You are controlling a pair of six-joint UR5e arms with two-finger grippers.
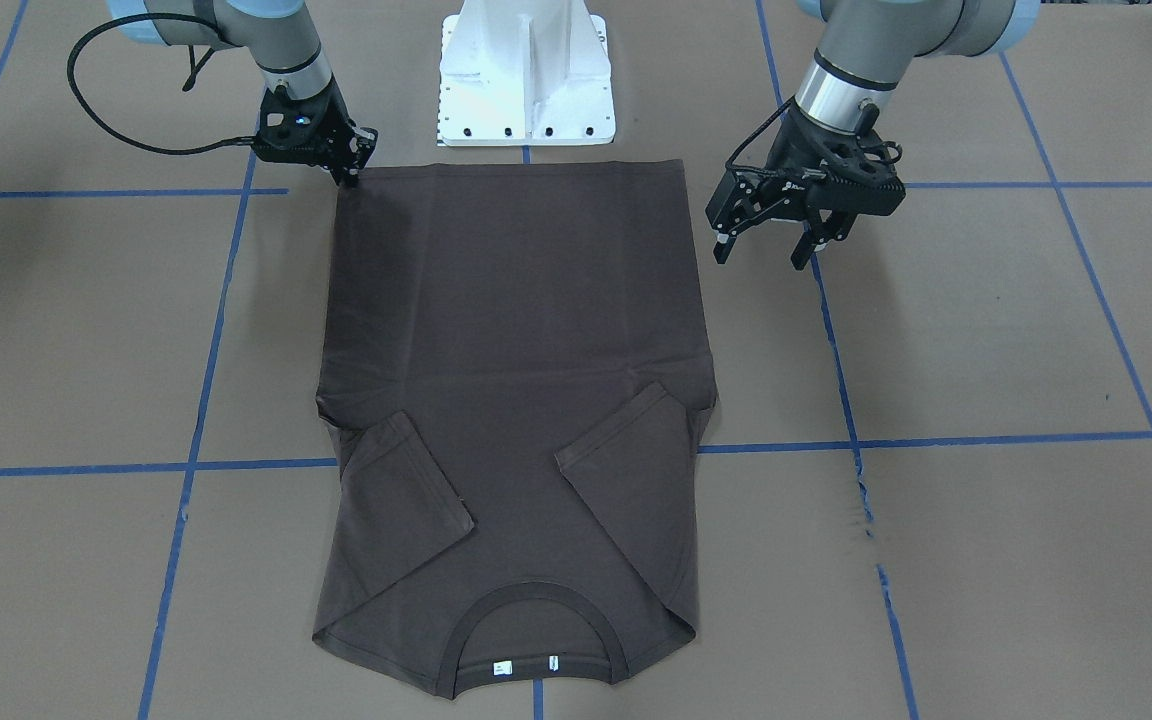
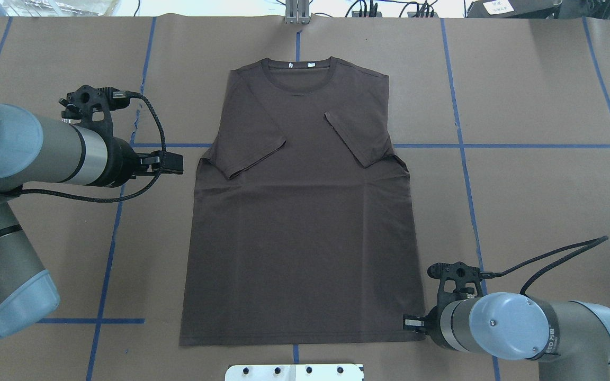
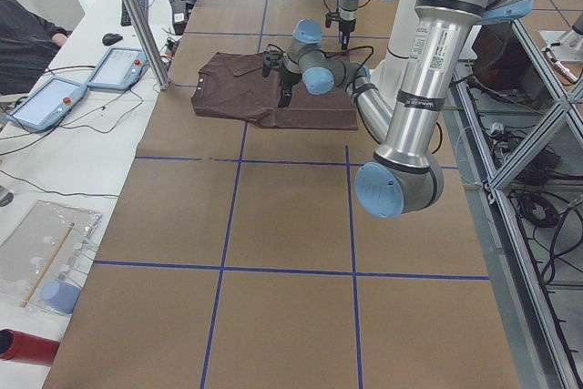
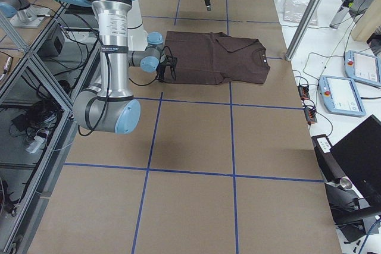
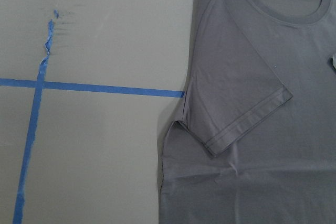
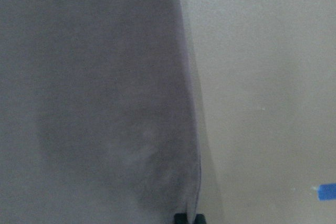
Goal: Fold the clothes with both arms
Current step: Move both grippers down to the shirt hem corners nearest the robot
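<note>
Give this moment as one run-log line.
T-shirt flat, sleeves folded in | right gripper at hem corner, grip unclear | left gripper open, hovering

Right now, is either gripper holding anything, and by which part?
The right gripper looks pinched on the T-shirt at its hem corner on the robot's right; the shirt lies flat. The left gripper is open, holding nothing.

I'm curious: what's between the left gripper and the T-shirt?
Between left gripper and T-shirt, only brown paper and a blue tape line, in the overhead view.
</note>
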